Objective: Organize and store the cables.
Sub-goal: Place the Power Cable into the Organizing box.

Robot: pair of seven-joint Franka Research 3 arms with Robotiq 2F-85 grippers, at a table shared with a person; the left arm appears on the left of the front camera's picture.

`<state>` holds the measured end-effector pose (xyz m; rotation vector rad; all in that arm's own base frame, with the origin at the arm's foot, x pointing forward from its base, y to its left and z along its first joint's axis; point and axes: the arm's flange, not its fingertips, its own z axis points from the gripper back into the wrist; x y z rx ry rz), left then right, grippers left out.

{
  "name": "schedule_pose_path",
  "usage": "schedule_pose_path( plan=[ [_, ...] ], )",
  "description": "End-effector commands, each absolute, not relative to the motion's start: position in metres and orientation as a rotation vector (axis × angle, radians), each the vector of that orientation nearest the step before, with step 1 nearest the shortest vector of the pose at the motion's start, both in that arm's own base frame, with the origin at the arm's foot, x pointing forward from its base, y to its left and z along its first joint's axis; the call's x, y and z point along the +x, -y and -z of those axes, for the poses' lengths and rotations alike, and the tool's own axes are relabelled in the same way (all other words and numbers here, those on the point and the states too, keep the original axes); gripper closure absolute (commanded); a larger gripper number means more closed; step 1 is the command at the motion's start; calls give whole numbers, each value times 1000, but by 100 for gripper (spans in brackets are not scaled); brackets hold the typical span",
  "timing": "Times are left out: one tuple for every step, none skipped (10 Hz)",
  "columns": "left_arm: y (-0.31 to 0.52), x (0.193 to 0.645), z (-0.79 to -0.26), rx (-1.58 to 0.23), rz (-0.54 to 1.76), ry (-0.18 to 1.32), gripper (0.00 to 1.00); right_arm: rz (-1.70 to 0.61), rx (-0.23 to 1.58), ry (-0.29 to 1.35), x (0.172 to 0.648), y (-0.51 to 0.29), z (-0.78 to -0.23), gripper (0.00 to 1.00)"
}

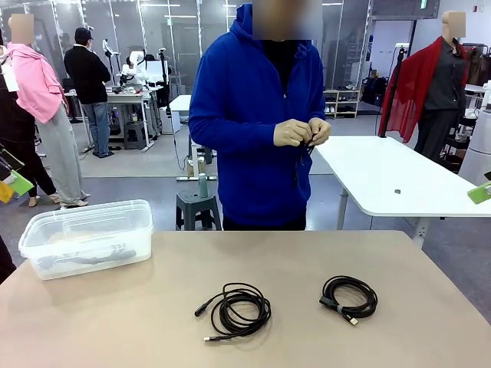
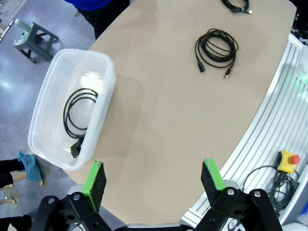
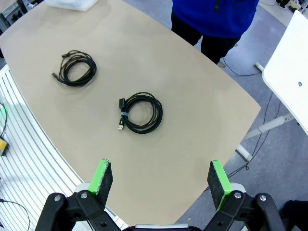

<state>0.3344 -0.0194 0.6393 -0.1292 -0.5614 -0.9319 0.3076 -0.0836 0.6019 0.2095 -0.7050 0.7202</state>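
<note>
From the front, the person's hands (image 1: 301, 132) are working at something small and dark that I cannot make out. Two cables are lying on the table (image 1: 115, 322): a loose coil (image 1: 234, 309) in the middle, its plugs trailing out, and a tighter coil (image 1: 349, 297) well apart to its right. A clear box (image 1: 86, 218) is sitting at the left.

Over the left wrist, the left gripper (image 2: 152, 176) is hanging high, jaws spread wide and empty, and a third coil (image 2: 79, 113) is lying flat inside the box.

Over the right wrist, the right gripper (image 3: 160, 177) is gaping empty above the tighter coil. I'd come straight down on one side of that ring, pinching every strand so no loop spills.
</note>
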Motion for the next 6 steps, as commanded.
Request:
schedule_pose_path(
  plan=[
    [21,337,-642,-120,918,551,0,-727,214,708,307,85,-601,0],
    [21,337,-642,-120,918,551,0,-727,214,708,307,85,-601,0],
    [21,337,-642,-120,918,551,0,-727,214,708,307,85,-601,0],
    [21,337,-642,-120,918,551,0,-727,214,708,307,85,-601,0],
    [21,337,-642,-120,918,551,0,-727,214,708,307,85,-601,0],
    [21,337,-642,-120,918,551,0,-727,214,708,307,85,-601,0]
  ],
)
